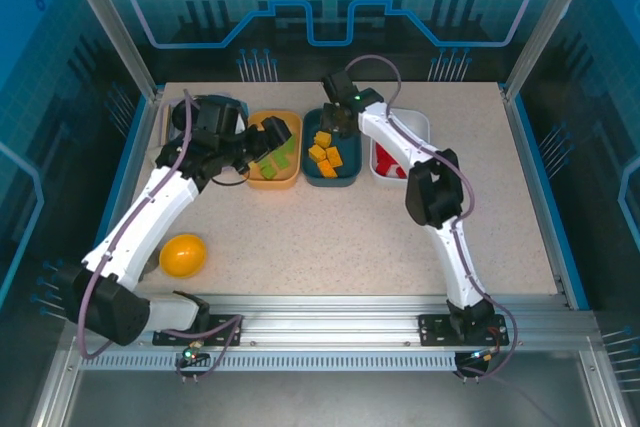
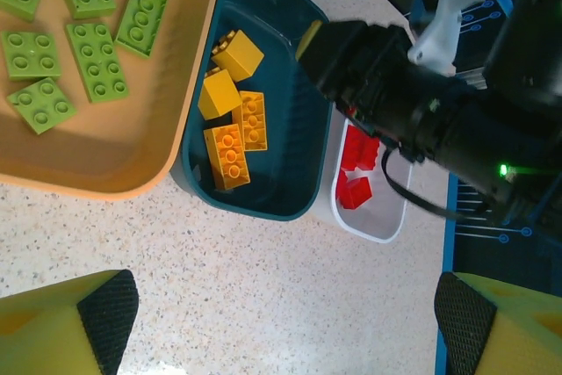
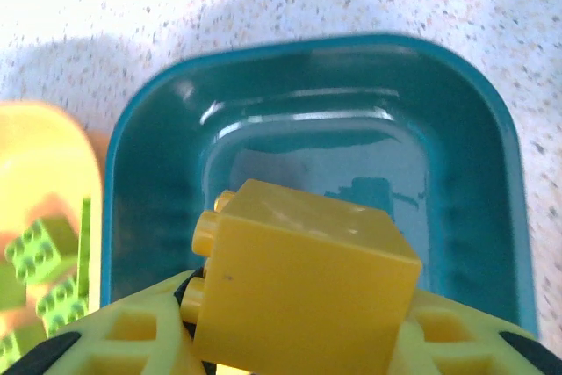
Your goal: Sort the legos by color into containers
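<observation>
**Right fingers [image 3: 114, 340] clamped on a yellow lego [image 3: 299, 278] over the teal tray [image 3: 140, 217]; left fingers [image 2: 53, 331] spread wide.**

My right fingers, yellow lattice plastic with black pads, pinch a smooth, blocky brick with its round studs pointing left, above the glossy rounded tray. My left fingers stand well apart over the speckled table [image 2: 263, 287], holding nothing. Other studded yellow legos [image 2: 233, 142] lie in the teal tray. Flat green ones [image 2: 97, 59] lie in the yellow-orange tray [image 2: 105, 164] beside it, and red ones [image 2: 356, 173] in the white tray [image 2: 378, 226] on its other side.
</observation>
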### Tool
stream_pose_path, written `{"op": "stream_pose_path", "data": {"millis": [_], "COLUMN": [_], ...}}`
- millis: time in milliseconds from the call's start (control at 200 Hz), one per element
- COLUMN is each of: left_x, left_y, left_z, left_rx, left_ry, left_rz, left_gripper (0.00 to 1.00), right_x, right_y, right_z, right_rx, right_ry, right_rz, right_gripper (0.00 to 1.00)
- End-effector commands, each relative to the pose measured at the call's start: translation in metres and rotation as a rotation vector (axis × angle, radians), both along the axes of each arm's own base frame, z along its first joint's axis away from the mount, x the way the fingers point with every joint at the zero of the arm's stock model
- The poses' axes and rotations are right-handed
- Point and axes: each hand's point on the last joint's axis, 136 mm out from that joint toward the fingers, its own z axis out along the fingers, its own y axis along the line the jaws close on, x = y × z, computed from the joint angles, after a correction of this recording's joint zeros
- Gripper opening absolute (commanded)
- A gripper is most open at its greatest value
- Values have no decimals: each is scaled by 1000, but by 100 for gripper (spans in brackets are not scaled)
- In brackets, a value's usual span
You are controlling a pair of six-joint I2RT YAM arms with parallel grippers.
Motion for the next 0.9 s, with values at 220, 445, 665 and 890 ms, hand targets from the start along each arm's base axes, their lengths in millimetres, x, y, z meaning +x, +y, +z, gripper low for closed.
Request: {"op": "stream_pose_path", "data": {"millis": [220, 445, 665, 890], "left_x": [18, 16, 10, -4], "left_y": [-10, -10, -8, -1], "left_z": [10, 9, 7, 10], "left_rx": [6, 13, 18, 36], "left_ry": [-54, -53, -43, -32], "left_rz": [-40, -48, -51, -46], "left_gripper": [91, 91, 91, 92], "right_x": [28, 36, 26, -6], "right_y": [-3, -2, 8, 2], "right_z": [-52, -63, -29, 46], "right_rx": [74, 104, 127, 104], "right_ry": [82, 85, 70, -21], "right_rz": [-179, -182, -133, -85], "right_gripper": [38, 50, 70, 78]}}
